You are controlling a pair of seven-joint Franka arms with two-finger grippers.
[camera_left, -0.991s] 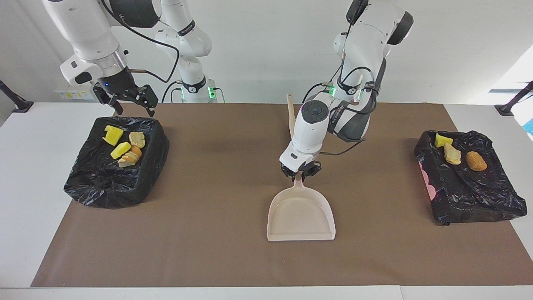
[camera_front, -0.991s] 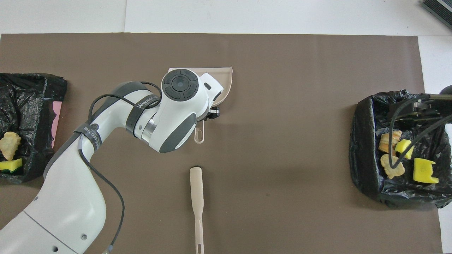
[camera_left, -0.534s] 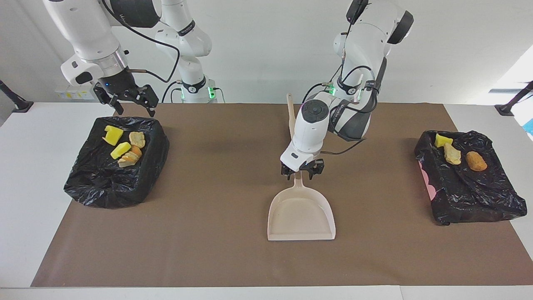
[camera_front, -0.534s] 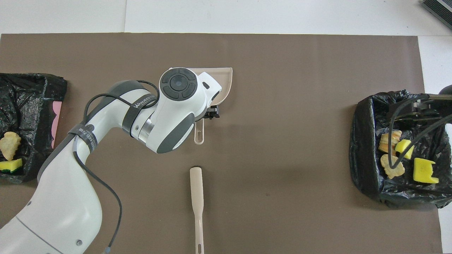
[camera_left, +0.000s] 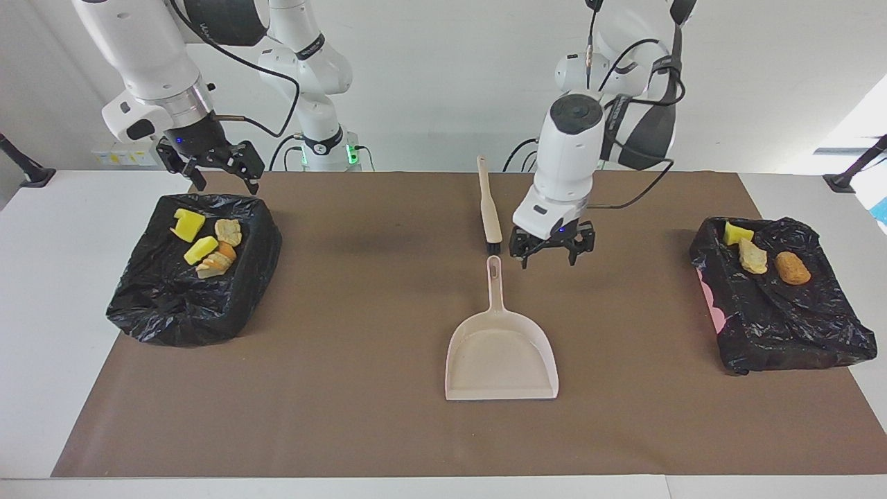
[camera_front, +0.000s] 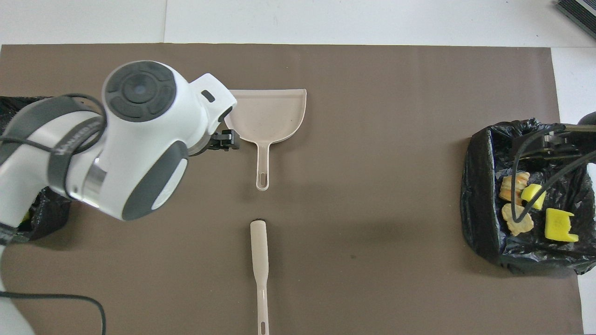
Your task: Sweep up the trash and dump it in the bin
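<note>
The beige dustpan (camera_left: 501, 355) lies empty on the brown mat, its handle pointing toward the robots; it also shows in the overhead view (camera_front: 270, 114). The beige brush (camera_left: 488, 208) lies just nearer to the robots than that handle. My left gripper (camera_left: 552, 250) is open and empty, raised over the mat beside the dustpan handle, toward the left arm's end. My right gripper (camera_left: 216, 168) is open and empty over the robot-side edge of a black-lined bin (camera_left: 173, 305). The trash lies in two bins: sponge chunks (camera_left: 187, 224) and bread pieces (camera_left: 227, 232) here.
A second black-lined bin (camera_left: 783, 326) at the left arm's end holds a yellow sponge chunk (camera_left: 736, 233) and two bread pieces (camera_left: 752, 258). In the overhead view the left arm (camera_front: 135, 139) covers most of that bin. White table surrounds the mat (camera_left: 346, 388).
My left gripper has opened off the dustpan handle, risen and moved toward the left arm's end. The dustpan stays flat on the mat. The right arm has not moved.
</note>
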